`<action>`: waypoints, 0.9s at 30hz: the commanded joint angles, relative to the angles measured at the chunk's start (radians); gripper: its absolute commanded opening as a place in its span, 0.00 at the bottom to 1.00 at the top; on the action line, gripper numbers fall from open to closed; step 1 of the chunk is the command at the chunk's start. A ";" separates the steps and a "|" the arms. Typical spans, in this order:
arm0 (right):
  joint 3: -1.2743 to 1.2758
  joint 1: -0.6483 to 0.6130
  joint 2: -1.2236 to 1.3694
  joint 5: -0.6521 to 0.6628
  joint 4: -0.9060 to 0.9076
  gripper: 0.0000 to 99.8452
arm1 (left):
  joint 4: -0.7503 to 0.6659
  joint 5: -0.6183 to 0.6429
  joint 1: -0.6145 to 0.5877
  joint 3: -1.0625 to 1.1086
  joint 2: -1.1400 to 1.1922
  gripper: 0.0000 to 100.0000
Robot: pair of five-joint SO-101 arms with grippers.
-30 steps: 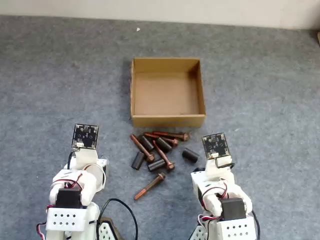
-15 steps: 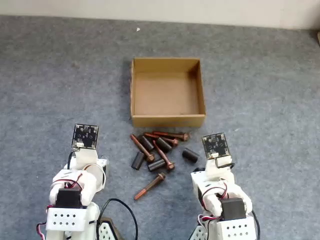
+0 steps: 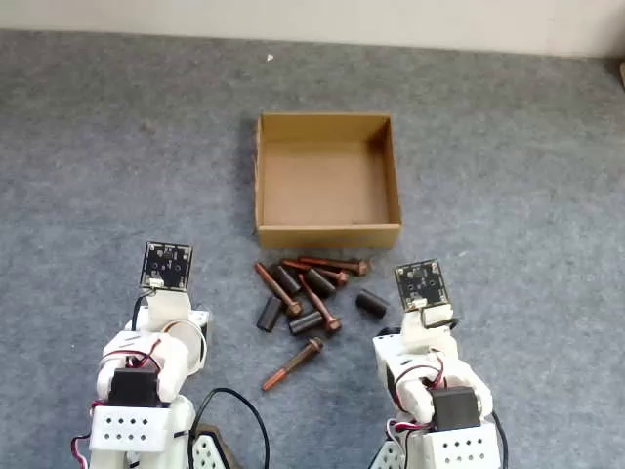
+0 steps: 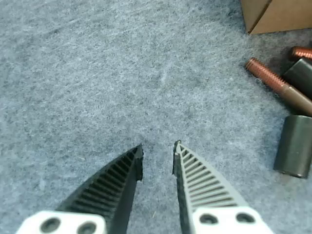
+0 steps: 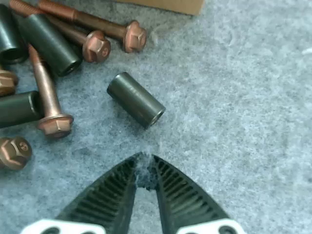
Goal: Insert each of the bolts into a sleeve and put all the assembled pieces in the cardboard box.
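The open cardboard box [image 3: 327, 181] stands empty at the table's middle. Just in front of it lies a loose pile of copper bolts [image 3: 314, 293] and dark sleeves [image 3: 286, 280]. One bolt [image 3: 292, 363] lies apart nearer the arms, and one sleeve [image 3: 370, 303] lies at the pile's right. My left gripper [image 4: 158, 158] hovers over bare carpet with a small gap between its tips, a sleeve [image 4: 294, 145] and a bolt's threaded end [image 4: 275, 82] off to its side. My right gripper [image 5: 146, 162] is shut and empty, its tips close to the lone sleeve [image 5: 135, 100].
Grey carpet [image 3: 508, 195] covers the table, with free room on both sides of the box. The box corner [image 4: 278, 14] shows in the left wrist view. Both arm bases [image 3: 137, 391] [image 3: 435, 396] sit at the near edge, a black cable [image 3: 234, 405] between them.
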 commanded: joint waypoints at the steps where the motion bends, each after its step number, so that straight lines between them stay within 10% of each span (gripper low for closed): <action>1: 0.119 0.016 0.004 0.008 0.008 0.01 | 0.002 -0.015 -0.005 0.028 -0.008 0.12; 21: -0.027 0.143 0.004 0.011 -0.104 0.01 | -0.005 -0.017 -0.124 -0.051 -0.008 0.12; 27: -0.148 0.142 0.016 0.253 -0.124 0.01 | 0.005 -0.074 -0.156 -0.091 -0.008 0.12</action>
